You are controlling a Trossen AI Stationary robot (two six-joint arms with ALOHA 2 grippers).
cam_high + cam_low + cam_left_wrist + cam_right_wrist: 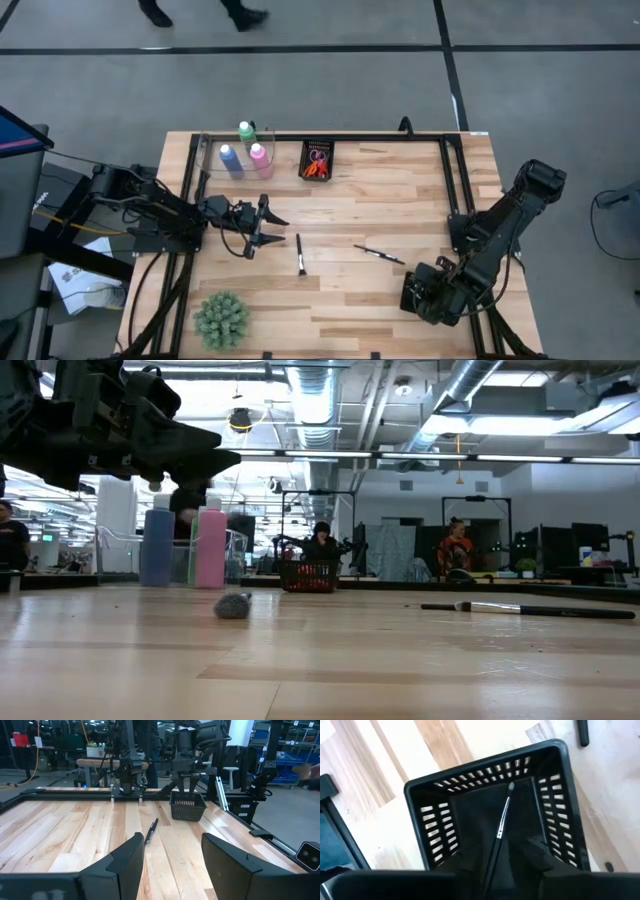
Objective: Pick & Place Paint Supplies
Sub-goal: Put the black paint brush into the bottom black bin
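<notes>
Directly above the black basket, the right gripper is opening, having let go of a thin brush that is now inside, while the left gripper is held spread over the table

Overhead and table-level cameras share the wooden table; wrist cameras look closely along it.

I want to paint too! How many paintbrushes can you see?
3. One brush lies mid-table near the left gripper. Another brush lies to its right. A third brush sits in the black basket under the right gripper. More may be hidden.
</notes>
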